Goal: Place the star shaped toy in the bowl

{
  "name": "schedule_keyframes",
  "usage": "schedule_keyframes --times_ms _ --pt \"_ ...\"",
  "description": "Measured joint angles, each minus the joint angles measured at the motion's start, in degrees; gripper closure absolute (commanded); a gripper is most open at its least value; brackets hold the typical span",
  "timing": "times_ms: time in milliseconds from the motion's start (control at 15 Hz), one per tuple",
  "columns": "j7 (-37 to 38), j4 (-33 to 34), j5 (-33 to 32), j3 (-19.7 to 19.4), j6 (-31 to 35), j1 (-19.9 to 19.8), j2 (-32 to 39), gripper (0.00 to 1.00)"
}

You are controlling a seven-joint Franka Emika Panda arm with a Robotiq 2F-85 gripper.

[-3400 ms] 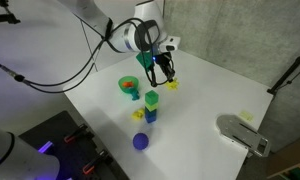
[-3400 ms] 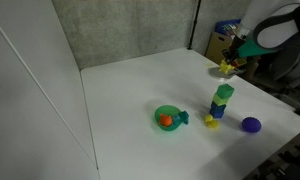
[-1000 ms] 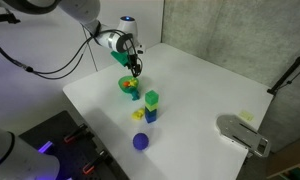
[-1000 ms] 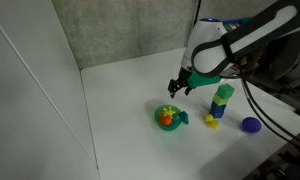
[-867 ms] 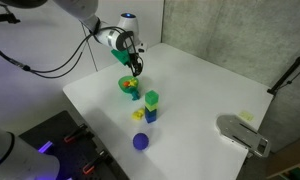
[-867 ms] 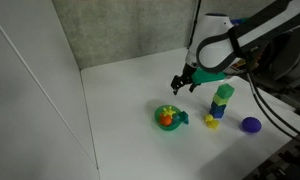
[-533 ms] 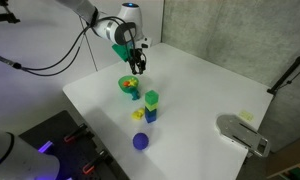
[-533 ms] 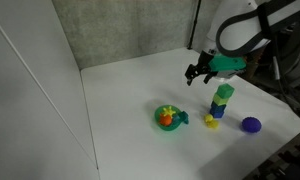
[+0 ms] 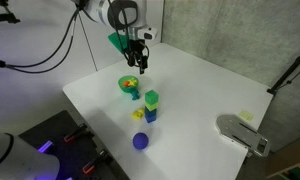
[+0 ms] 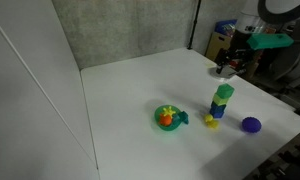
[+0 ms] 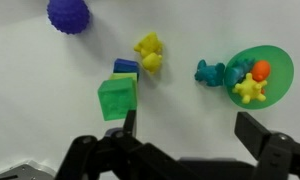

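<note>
Since approx 1 s ago the arm has moved sideways away from the bowl. The gripper point(image 9: 142, 64) was already high then; it still hangs high above the table point(image 9: 210, 90), well clear of everything. About 3 s ago it was over at the far side of the table w/ something yellow between its fingers.

Jaws now: spread wide apart, nothing between them. The wrist view shows both fingers point(image 11: 128, 125) w/ only bare white table in the gap.

Task status: looks done to me. The star shaped toy point(image 11: 249, 90), pale yellow and spiky, is lying inside the bowl point(image 11: 278, 88), towards the side nearest the gripper in the wrist view. In exterior view 1 it's only a yellowish speck in the green, too small to make out the shape. Nothing obvious left except maybe backing the arm off.

Bowl contents, per the wrist view:
- the star toy
- an orange piece point(image 11: 260, 70), right next to it
- a small teal-green bit point(image 11: 238, 68) at the rim side; can't tell what it is

Not in the bowl: a teal toy point(image 11: 210, 72) sits just outside the rim. The deeper-yellow piece point(image 11: 148, 53) is by the stacked blocks point(image 9: 151, 105), i.e. green on blue. The blue ball point(image 9: 141, 141) sits off on its own, well apart from the bowl.
</note>
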Motion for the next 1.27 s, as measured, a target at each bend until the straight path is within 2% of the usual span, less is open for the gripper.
schedule_keyframes --times_ms 333,533,733,1067,1267 --pt "-2.58 -2.49 -3.08 -0.03 -15.00 -1.81 -9.30 0.00" --pt "-2.74 -4.46 -3.66 -0.01 -20.07 -2.16 -13.97 0.00" --pt "-3.60 -7.32 -3.93 -0.01 -20.32 -2.75 -18.63 0.00" --pt "-8.37 -13.57 -3.88 -0.39 -15.56 -4.13 -27.30 0.00" --pt "-9.44 -15.77 -3.87 -0.72 -15.04 -4.79 -30.57 0.00"
